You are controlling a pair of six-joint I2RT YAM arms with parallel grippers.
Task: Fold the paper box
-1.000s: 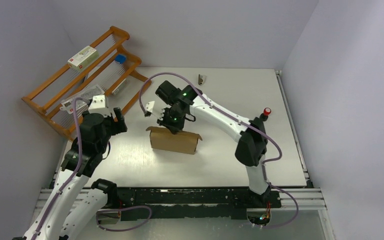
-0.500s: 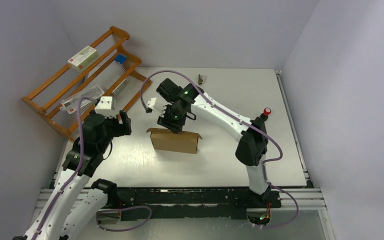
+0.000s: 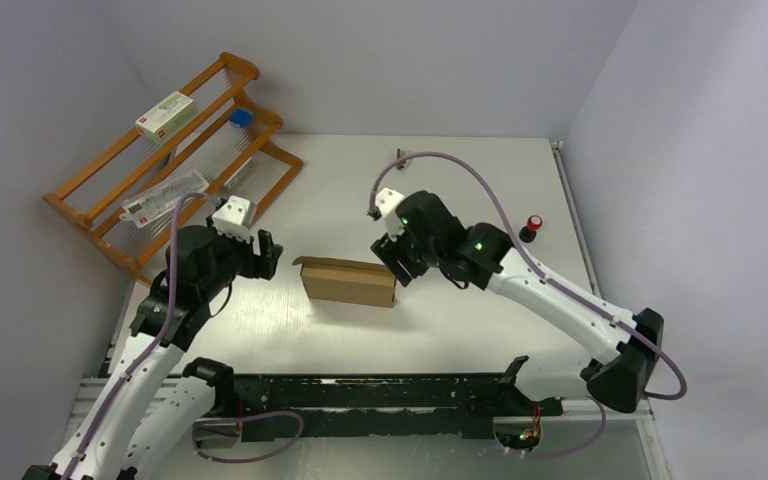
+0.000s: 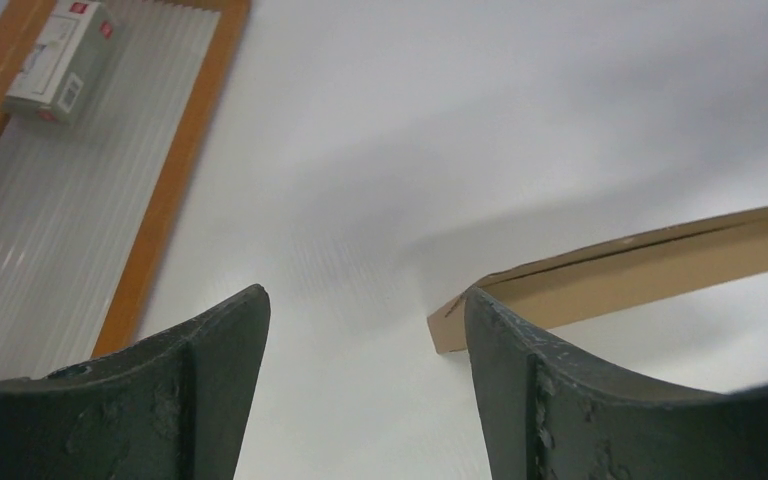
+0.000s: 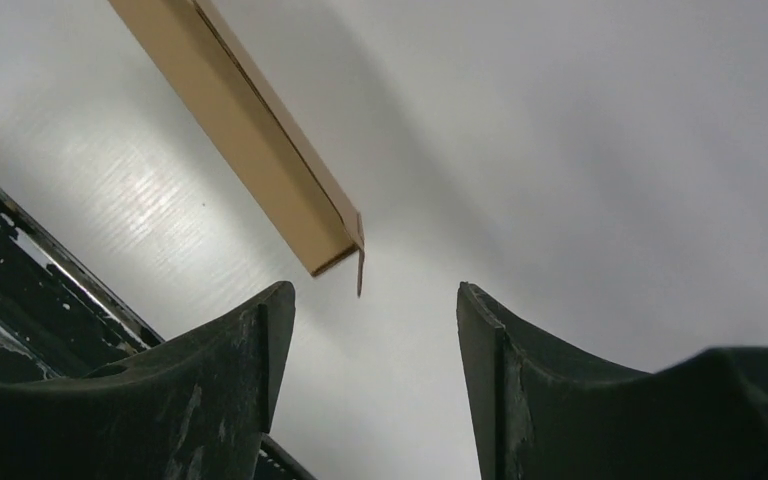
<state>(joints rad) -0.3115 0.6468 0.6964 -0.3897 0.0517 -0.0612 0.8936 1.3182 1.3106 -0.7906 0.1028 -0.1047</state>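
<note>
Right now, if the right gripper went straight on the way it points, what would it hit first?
Most likely the box: its end lies straight ahead of the right gripper. Depth is unclear; it might reach the table beside it instead.

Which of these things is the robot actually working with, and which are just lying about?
In the job: the brown paper box; the left tool and right tool, both open, beside it.
Lying about: the wooden rack, the white carton on it, the red-capped knob.

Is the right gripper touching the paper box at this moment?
Apart. The right wrist view shows it: the right gripper is open, and bare table shows between the paper box and both jaws.
</note>
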